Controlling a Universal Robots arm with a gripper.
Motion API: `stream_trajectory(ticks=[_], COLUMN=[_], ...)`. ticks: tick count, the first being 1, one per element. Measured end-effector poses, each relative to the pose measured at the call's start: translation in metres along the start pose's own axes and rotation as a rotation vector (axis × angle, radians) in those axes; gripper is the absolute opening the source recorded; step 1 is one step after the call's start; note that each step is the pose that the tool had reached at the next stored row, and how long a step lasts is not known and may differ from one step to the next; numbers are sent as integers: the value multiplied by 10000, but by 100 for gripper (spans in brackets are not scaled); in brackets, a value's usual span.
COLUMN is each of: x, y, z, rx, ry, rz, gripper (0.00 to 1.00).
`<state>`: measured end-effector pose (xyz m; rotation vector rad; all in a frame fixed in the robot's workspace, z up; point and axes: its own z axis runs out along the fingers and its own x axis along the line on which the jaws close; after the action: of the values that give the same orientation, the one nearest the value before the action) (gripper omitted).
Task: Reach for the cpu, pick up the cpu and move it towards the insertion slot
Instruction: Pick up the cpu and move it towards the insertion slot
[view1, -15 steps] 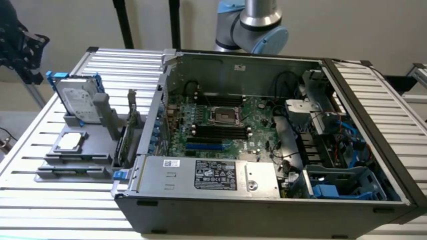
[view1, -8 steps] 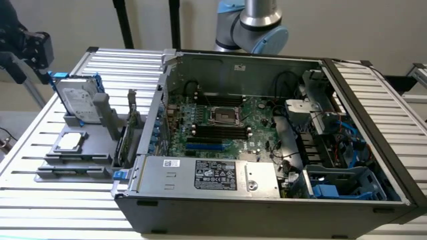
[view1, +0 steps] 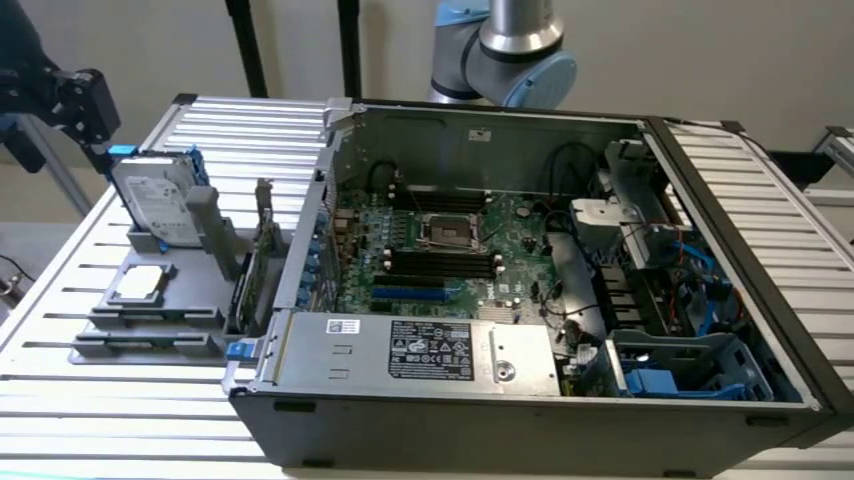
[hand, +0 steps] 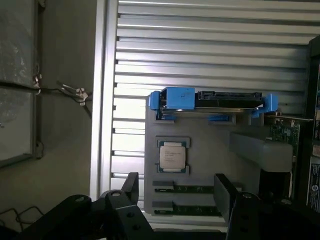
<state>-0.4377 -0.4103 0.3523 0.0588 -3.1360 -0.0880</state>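
Black and two-fingered, the gripper (hand: 176, 177) stands wide open in the wrist view and holds nothing. Its fingers (hand: 131, 186) touch no part and hang over the grey tray (hand: 210, 135), near the cpu (hand: 173, 156) but apart from it.

We see the cpu lying flat in its square recess on the tray, silver lid up, just beside the upright hard drive (hand: 227, 100) in its blue brackets. In the exterior view the cpu (view1: 142, 283) sits on the slatted aluminium table (view1: 54, 300), outside the open computer case (view1: 534, 420) on the exterior view's left. The insertion slot (view1: 447, 232) lies well apart from it, on the green board inside the case.

Printed lines cross the cpu lid, and a white label (view1: 430, 349) marks the power supply, but we cannot read either.

The gripper body is cut off by the frame edge, and its fingers partly cover two memory modules (hand: 192, 189) in the tray.
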Motion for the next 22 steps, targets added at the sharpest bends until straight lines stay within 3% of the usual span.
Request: stream_trajectory(ticks=[22], x=[3], y=[-70], z=[396], rx=[1], ry=[11], rz=[-177], gripper=[71])
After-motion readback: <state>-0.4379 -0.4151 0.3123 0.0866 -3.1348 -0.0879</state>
